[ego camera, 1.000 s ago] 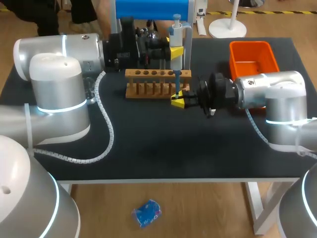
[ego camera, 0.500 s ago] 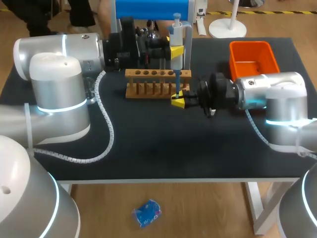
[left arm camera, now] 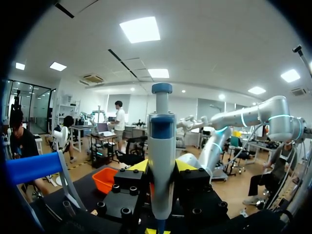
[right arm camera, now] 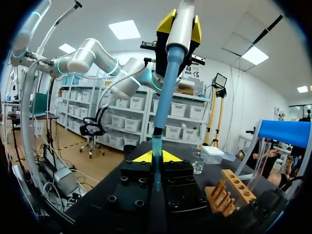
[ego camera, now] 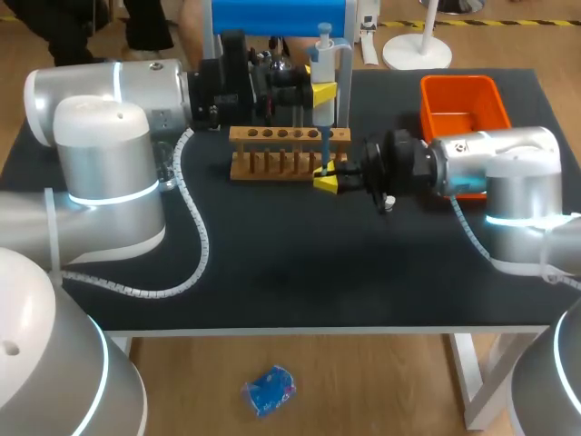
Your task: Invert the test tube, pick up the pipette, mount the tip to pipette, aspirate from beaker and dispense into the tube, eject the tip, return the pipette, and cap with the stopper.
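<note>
My left gripper [ego camera: 323, 94] is shut on the white and blue pipette [ego camera: 323, 68], holding it upright in front of the wooden rack [ego camera: 272, 153]. In the left wrist view the pipette [left arm camera: 161, 165] stands between the yellow-tipped fingers. Its blue shaft [right arm camera: 168, 83] points straight down into a small pipette tip. My right gripper [right arm camera: 156, 157] is shut on that tip and holds it upright. From above, the right gripper [ego camera: 327, 179] sits at the rack's right end, directly under the pipette. A glass beaker [right arm camera: 197, 163] stands beyond the right gripper's fingers.
An orange bin [ego camera: 463, 102] sits at the table's far right, behind the right arm. A blue-topped stand [ego camera: 277, 16] rises at the back edge behind the pipette. The left arm's white cable [ego camera: 195, 236] loops over the table's left half.
My right gripper with the pipette tip has shifted slightly up and toward the rack. The left arm and pipette have kept still.
</note>
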Controlling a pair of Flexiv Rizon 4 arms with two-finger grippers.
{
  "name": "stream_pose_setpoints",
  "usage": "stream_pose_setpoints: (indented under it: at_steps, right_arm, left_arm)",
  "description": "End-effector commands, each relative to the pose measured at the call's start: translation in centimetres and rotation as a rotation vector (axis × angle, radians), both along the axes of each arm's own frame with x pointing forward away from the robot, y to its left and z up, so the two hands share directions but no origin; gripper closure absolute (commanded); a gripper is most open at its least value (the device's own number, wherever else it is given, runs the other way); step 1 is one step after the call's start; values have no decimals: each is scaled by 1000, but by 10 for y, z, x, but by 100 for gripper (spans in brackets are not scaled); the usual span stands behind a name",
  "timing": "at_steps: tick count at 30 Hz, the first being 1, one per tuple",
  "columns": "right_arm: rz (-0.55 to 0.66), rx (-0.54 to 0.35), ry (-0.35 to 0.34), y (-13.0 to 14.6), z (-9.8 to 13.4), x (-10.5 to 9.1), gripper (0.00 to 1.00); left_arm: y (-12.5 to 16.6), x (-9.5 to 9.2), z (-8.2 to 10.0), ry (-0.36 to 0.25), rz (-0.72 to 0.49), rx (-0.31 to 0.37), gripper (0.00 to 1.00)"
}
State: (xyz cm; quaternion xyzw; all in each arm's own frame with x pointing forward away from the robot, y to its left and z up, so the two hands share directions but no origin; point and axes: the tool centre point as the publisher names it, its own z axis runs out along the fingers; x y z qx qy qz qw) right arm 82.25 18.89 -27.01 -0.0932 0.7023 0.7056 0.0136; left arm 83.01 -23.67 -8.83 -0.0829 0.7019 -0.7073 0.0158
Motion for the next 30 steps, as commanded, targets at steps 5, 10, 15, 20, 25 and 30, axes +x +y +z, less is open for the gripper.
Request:
stream_pose_setpoints:
  at_steps: [5, 10, 15, 20, 25, 30]
  right_arm:
    - [-5, 3, 27, 2, 11, 0, 100]
    - [-11, 13, 73, 1, 13, 0, 100]
    - [-16, 19, 109, 0, 15, 1, 100]
    - [-15, 7, 110, -1, 16, 3, 100]
    - [2, -29, 87, -1, 16, 4, 100]
    - [14, -43, 79, 0, 16, 4, 100]
  left_arm:
    - [-1, -1, -5, 1, 2, 0, 100]
    - [-1, -1, -5, 1, 2, 0, 100]
    - [-1, -1, -5, 1, 2, 0, 100]
    - [-1, -1, -5, 1, 2, 0, 100]
    - [-1, -1, -5, 1, 2, 0, 100]
    - [-1, -1, -5, 1, 2, 0, 100]
